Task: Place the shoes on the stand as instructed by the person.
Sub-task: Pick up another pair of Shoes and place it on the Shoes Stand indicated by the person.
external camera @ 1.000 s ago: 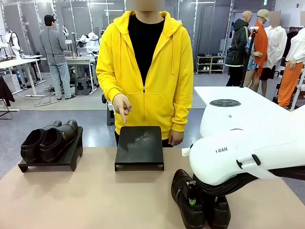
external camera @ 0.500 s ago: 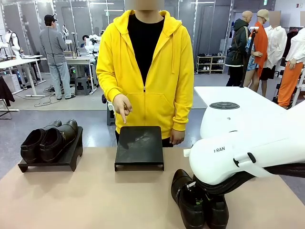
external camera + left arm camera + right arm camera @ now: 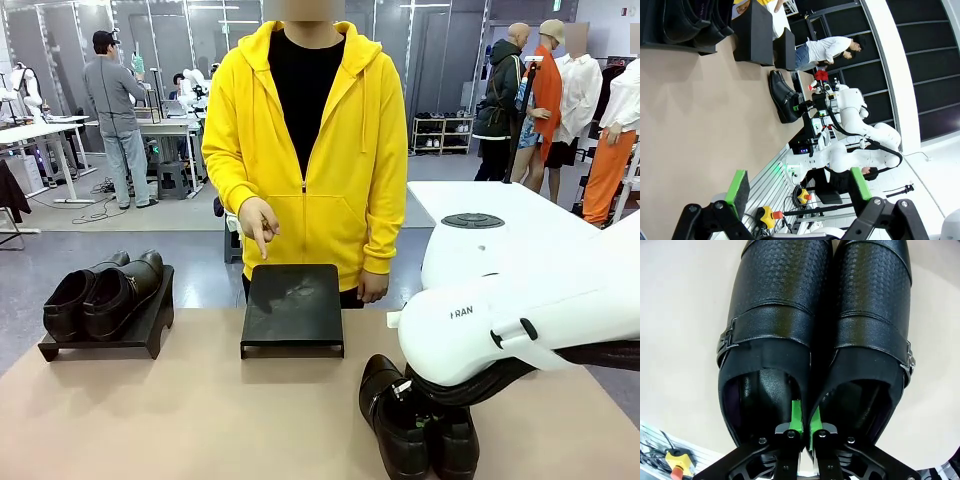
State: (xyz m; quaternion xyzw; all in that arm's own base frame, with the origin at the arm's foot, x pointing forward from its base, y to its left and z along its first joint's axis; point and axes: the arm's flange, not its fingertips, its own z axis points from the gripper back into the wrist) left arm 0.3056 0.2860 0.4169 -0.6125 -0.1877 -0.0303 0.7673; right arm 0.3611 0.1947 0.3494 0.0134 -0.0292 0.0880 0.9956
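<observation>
Right hand (image 3: 805, 416) clamps shut on the touching inner walls of the glossy black buckled leather shoes (image 3: 780, 315) by the near edge of the worktop (image 3: 180, 420); so thin a pinch could drop one when lifted. Left hand (image 3: 799, 184) gapes, empty

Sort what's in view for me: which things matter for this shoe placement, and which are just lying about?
In play: buckle shoes, pinched by the right hand; empty stand; person pointing down toward it.
Lying about: left stand holding the other pair; open left hand; e-stop button.
</observation>
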